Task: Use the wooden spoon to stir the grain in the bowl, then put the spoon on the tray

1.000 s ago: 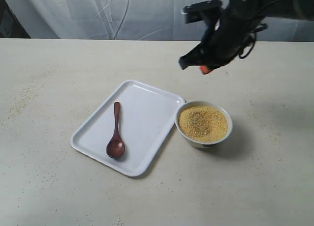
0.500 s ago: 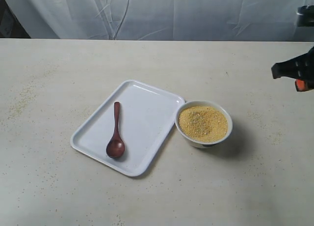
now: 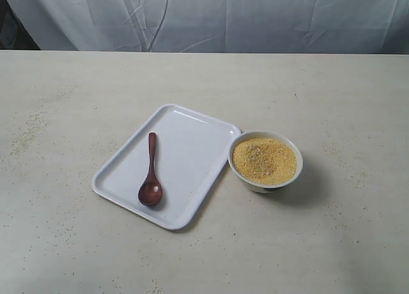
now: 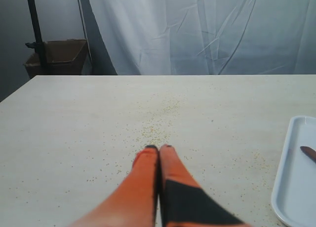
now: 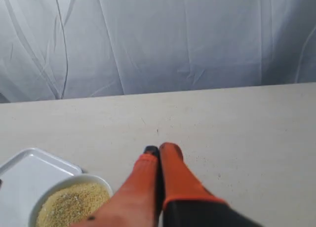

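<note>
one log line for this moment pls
wooden spoon: lying on tray | grain: in bowl | left jaws: shut | right jaws: shut

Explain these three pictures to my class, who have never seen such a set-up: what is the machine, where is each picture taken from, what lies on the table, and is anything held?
This is a robot with two arms, each ending in a pair of orange fingers. One picture shows the table from a camera off the arms; neither arm appears in it. The other two pictures come from cameras on the wrists, looking along the fingers. On the table is a white tray with a dark wooden spoon lying flat in it. Beside the tray stands a white bowl full of yellow grain. Some loose grains are scattered on the table. The left arm's fingers and the right arm's fingers are both pressed shut and hold nothing.
</note>
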Controlling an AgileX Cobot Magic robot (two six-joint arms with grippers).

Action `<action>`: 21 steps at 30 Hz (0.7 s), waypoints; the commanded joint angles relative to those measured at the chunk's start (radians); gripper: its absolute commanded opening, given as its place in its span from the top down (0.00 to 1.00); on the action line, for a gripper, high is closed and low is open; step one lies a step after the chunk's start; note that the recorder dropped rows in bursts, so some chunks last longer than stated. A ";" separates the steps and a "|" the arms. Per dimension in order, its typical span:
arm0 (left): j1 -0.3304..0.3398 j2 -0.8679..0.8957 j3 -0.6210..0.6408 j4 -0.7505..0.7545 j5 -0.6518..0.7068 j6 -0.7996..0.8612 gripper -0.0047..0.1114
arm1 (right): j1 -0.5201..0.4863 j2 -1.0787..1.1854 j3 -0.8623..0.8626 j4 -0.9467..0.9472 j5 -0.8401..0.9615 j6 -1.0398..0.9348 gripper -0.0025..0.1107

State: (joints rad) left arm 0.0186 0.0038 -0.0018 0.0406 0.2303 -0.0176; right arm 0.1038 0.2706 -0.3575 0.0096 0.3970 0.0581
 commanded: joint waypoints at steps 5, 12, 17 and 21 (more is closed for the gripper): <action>0.004 -0.004 0.002 0.005 0.001 0.000 0.96 | -0.004 -0.156 0.006 0.002 0.012 -0.002 0.98; 0.004 -0.004 0.002 0.005 0.001 0.000 0.96 | -0.004 -0.156 0.087 0.012 -0.043 -0.002 0.98; 0.004 -0.004 0.002 0.005 0.001 0.000 0.96 | -0.004 -0.156 0.237 0.012 -0.131 -0.002 0.98; 0.004 -0.004 0.002 0.005 0.001 0.000 0.96 | -0.004 -0.156 0.345 0.019 -0.140 -0.002 0.98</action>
State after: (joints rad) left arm 0.0186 0.0038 -0.0018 0.0423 0.2303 -0.0176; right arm 0.1038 0.1168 -0.0846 0.0250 0.2787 0.0581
